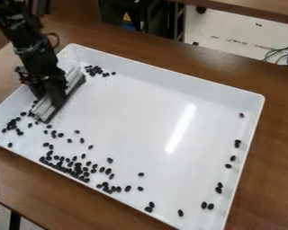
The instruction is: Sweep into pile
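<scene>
The gripper [54, 92] is over the left part of the white tray [152, 108], shut on a grey brush-like sweeping tool [61, 96] that stands low on the tray floor, its length slanting from upper right to lower left. Dark beans lie in the tray: a small cluster [95, 70] just beyond the tool's far end, a loose group [13, 125] at the left corner, a dense band [74, 170] along the near edge, and scattered ones [237, 143] down the right side. The gripper hides part of the tool.
A brown wooden table [276, 134] surrounds the tray, whose raised rim [170, 69] runs all around. Behind the table stand a black box [129, 15] with a yellow warning label, a second wooden surface [254, 8] and some cables [281, 55] at the right.
</scene>
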Controlling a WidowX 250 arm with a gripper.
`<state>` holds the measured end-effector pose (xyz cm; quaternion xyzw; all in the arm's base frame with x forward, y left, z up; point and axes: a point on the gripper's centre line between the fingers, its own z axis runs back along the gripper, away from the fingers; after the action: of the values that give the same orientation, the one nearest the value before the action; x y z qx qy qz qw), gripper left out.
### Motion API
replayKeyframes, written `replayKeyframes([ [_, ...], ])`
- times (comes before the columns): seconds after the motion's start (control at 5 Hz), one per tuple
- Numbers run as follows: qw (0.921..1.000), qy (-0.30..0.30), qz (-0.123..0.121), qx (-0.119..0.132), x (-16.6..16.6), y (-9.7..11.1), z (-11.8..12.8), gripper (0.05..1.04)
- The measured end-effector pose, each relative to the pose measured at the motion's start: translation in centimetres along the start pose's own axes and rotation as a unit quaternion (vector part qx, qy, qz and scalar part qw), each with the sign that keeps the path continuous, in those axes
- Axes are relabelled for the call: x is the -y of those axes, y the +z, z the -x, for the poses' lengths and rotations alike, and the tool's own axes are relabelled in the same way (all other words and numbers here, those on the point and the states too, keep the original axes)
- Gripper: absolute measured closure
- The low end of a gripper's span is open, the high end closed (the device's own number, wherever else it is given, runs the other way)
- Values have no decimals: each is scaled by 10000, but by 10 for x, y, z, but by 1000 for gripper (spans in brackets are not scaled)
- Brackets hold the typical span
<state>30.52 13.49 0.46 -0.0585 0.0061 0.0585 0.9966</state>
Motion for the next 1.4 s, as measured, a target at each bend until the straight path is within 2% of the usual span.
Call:
replayKeyframes([
  [0.4, 10000, -77, -26, -34, 2, 2, -2, 730],
  [0.6, 9989, 341, 323, 17, 25, 3, -5, 731],
  [0.8, 9965, 629, 536, 134, 63, 11, -15, 730],
  [1.0, 9965, 522, 596, 267, 122, 17, -18, 730],
  [1.2, 9949, 480, 790, 413, 164, 11, -2, 731],
  [1.4, 9929, 423, 790, 781, 205, -1, 18, 730],
])
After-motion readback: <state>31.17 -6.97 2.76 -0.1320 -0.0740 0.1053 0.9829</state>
